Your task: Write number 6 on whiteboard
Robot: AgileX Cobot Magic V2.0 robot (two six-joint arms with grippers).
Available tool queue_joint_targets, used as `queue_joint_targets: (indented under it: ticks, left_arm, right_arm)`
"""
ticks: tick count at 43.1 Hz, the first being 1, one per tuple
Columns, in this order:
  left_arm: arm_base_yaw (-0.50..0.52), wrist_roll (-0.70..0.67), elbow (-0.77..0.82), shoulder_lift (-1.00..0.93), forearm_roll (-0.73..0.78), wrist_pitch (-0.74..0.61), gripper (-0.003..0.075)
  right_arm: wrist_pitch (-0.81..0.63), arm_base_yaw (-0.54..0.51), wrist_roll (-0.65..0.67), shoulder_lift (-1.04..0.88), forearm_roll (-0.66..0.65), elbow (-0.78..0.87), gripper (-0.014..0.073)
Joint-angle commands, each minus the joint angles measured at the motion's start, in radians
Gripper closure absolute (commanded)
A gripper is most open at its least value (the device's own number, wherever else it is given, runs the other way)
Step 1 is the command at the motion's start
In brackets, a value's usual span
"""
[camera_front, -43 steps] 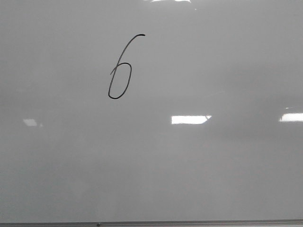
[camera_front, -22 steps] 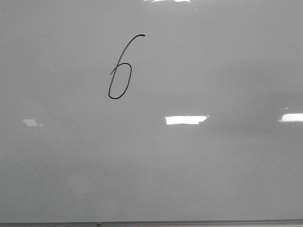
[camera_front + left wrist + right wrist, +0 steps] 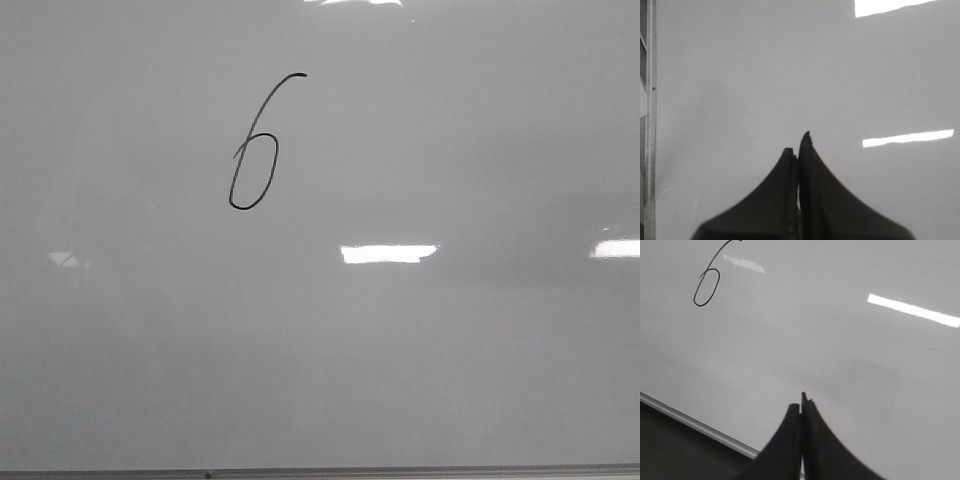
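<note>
The whiteboard (image 3: 420, 380) fills the front view, glossy pale grey. The number 6 (image 3: 252, 170) is drawn on it in thin black line, slanted, at upper left of centre. It also shows in the right wrist view (image 3: 706, 287), far from the right gripper (image 3: 801, 402), which is shut with nothing between its jaws, above the board near its metal edge. The left gripper (image 3: 797, 145) is shut and empty over bare whiteboard (image 3: 765, 75). Neither gripper shows in the front view. No marker is in sight.
The board's thin metal bottom edge (image 3: 320, 472) runs along the bottom of the front view and shows in the right wrist view (image 3: 695, 425), with a dark surface (image 3: 680, 455) beyond it. Bright light reflections (image 3: 388, 254) lie on the board.
The bright reflection on the board right of centre has slid a little to the left. The 6 has not changed.
</note>
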Motion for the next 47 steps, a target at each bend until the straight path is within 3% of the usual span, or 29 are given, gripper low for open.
queue_joint_targets:
  ticks: [1,27,36,42,47]
  left_arm:
    - [-0.004,-0.003,-0.022,0.007,-0.007,-0.071,0.0741]
    - [-0.001,-0.005,-0.001,0.005,-0.007,-0.093,0.0741]
    - [-0.065,-0.282,0.103,-0.051,0.213,-0.208,0.0741]
    - [-0.142,-0.305,0.208,-0.108,0.233,-0.249,0.0741]
    - [-0.166,-0.429,0.297,-0.153,0.305,-0.255,0.0741]
  right_arm:
    - [-0.073,-0.004,0.002,0.004,0.018,-0.026,0.0653]
    - [-0.073,-0.004,0.002,0.004,0.018,-0.026,0.0653]
    - [-0.073,-0.004,0.002,0.004,0.018,-0.026,0.0653]
    - [-0.073,-0.004,0.002,0.004,0.018,-0.026,0.0653]
    - [-0.073,-0.004,0.002,0.004,0.018,-0.026,0.0653]
